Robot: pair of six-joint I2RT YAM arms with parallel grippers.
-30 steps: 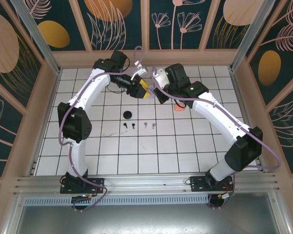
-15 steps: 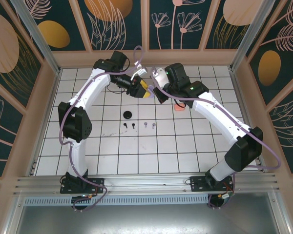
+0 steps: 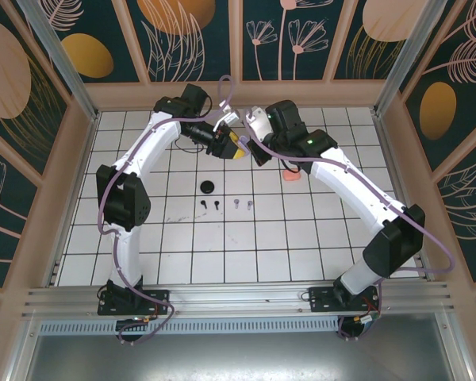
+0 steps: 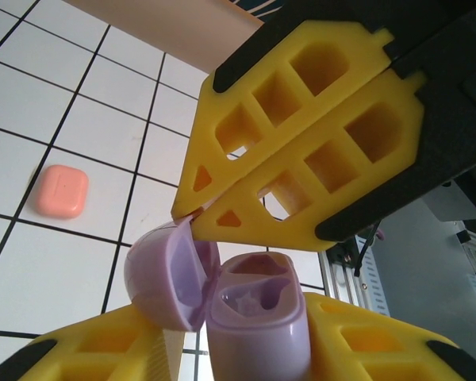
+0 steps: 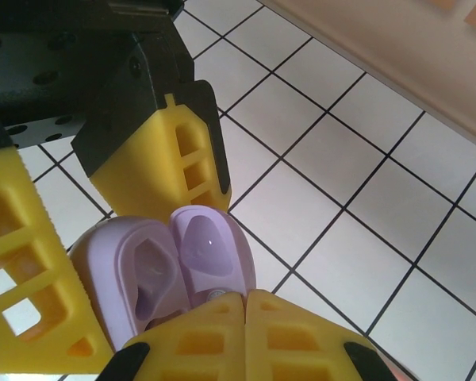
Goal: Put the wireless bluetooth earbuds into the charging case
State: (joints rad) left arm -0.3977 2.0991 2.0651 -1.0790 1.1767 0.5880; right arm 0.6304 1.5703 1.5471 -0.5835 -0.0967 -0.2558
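Left gripper (image 3: 235,148) clamps the lilac case (image 4: 258,341) by its body, aloft at the far side; right gripper (image 5: 244,305) — closed up — noses the open lid (image 4: 163,274); earbuds (image 3: 236,204) lie on the tiles (image 3: 301,238); light, slick shell — I'd hold its flanks.

We're looking at a white tiled table (image 3: 190,246) with black grid lines, a tan wooden frame (image 3: 119,94) running around it, dark floral wall panels (image 3: 301,36) up top, and a metal rail (image 3: 238,298) sitting along the bottom.
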